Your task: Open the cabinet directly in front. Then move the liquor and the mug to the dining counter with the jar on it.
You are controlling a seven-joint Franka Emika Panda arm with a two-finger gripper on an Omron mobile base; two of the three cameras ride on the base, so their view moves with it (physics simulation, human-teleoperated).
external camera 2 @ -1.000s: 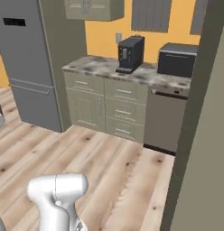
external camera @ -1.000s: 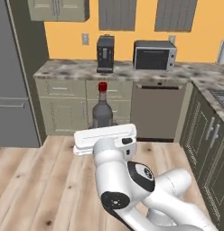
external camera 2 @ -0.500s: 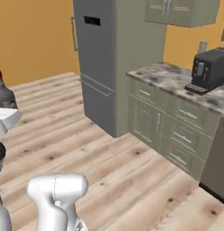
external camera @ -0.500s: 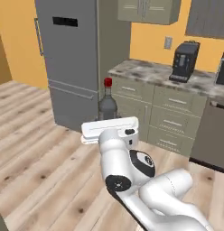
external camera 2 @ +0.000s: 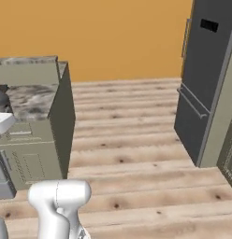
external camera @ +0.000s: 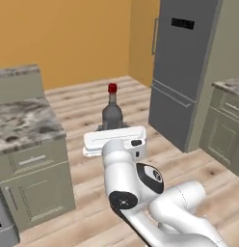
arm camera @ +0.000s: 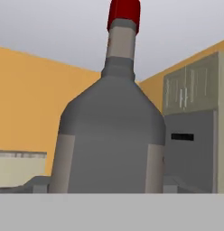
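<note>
Liquor (external camera: 112, 112) stands upright at the front of the white hand, well above the wood floor (external camera: 83, 103), its lower body hidden behind the hand in the left base view. In the hand view the bottle (arm camera: 111, 140) sits very close, centred, red cap (arm camera: 124, 13) at top. Fingertips are just visible on both sides of the bottle. The gripper (external camera: 113, 128) appears clamped on the bottle's wide lower body, jaws standing far apart to span it; judged from the bottle riding off the floor with the hand.

Handling, as judgement: glass, rigid, smooth, so likely slippery and breakable if dropped. Mass sits low in the broad body; the narrow neck is a poor hold. A grip low on the body, across its full width, suits it best and keeps it upright.

Surroundings: grey fridge (external camera: 186, 67) to the right, a marble-topped counter (external camera: 22, 120) to the left.
</note>
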